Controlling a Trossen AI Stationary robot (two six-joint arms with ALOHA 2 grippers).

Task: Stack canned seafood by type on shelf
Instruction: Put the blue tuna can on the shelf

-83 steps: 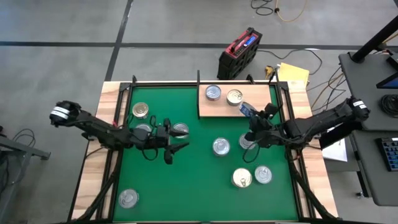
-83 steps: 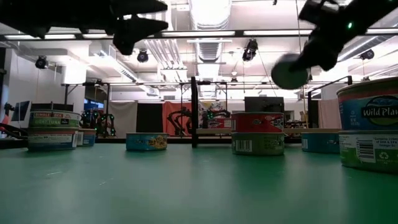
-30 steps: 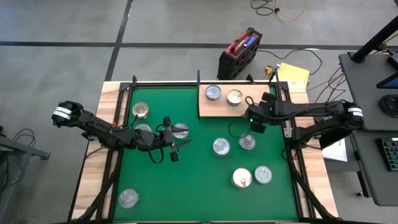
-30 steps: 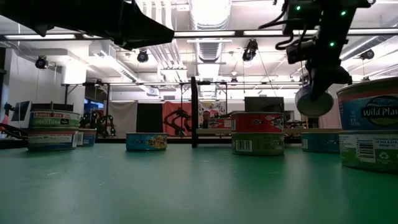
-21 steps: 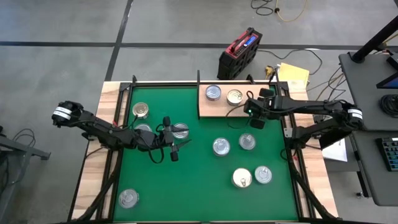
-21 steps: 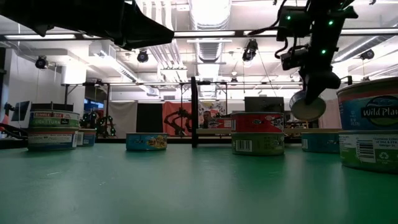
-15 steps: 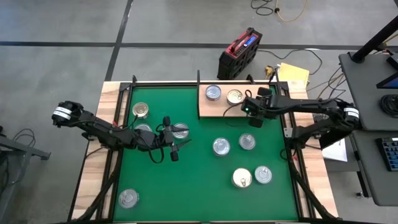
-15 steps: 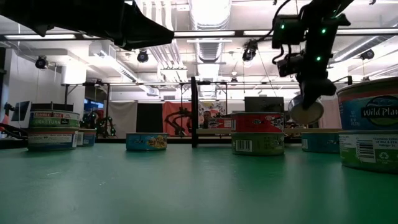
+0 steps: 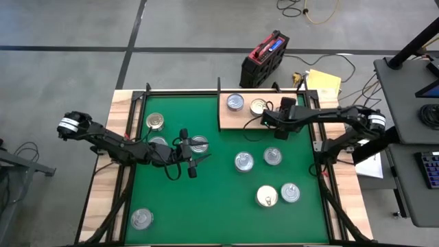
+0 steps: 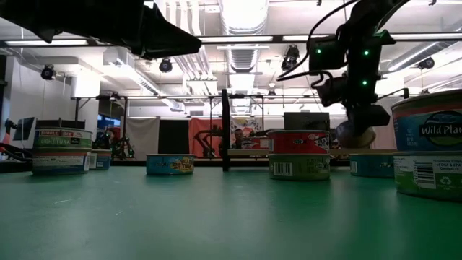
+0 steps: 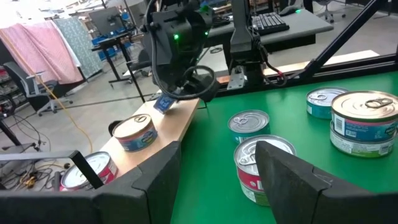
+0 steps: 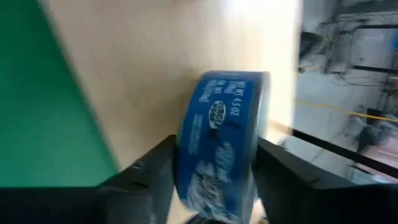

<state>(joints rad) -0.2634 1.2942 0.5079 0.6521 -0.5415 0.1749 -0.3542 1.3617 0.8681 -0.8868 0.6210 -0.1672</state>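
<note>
Left of centre in the high view, the left gripper (image 9: 194, 163) hovers with jaws parted, empty, beside a tin (image 9: 199, 143). At upper right, the right gripper (image 9: 269, 121) clasps a blue can (image 12: 221, 152) over the shelf (image 9: 236, 121), near two cans (image 9: 247, 104) there.

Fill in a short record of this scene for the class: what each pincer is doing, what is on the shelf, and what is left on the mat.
right pincer: over the shelf, around a blue can tipped on edge
left pincer: open, empty, beside a red-sided can
on shelf: silver-lidded can, gold-lidded can
on green mat: loose cans, including several two-high stacks
</note>
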